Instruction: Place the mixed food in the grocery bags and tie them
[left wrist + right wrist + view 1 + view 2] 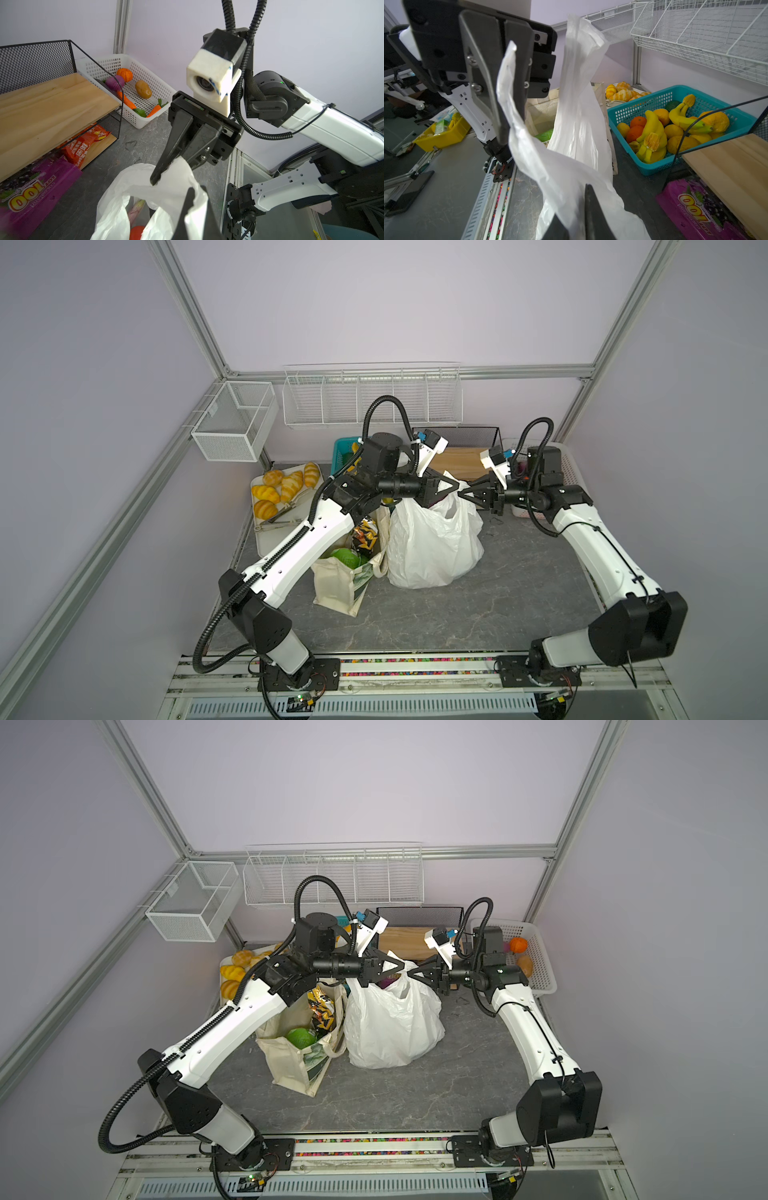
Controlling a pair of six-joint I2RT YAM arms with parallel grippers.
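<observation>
At the counter's centre, the plastic bag stands upright, bulging low, with the tote touching it at 9 o'clock. Above the bag's mouth the two sets of jaws nearly meet tip to tip. The left jaws are pressed together on a strip of handle film. The right jaws, on the 3 o'clock side, look pinched on film as well. Whether they hold one loop or two I cannot tell. Inside the tote sit the zigzag snack and the green snack. Through the bag's mouth the left wrist view shows the orange-red vegetable.

Handling, as I judge it: the film is thin, limp and slick. It weighs almost nothing and will stretch or tear under a hard tug. The handles want gripping near their ends, leaving slack to cross and knot, while the load below anchors the bag. Tote canvas is soft but grippier, and its long straps are the place to hold.

Writing: a purple pack under the wooden shelf at 1 o'clock reads "100" and "cocoaland". A red pack beside it bears Chinese characters too small to read. The tote's green print shows no legible words.
</observation>
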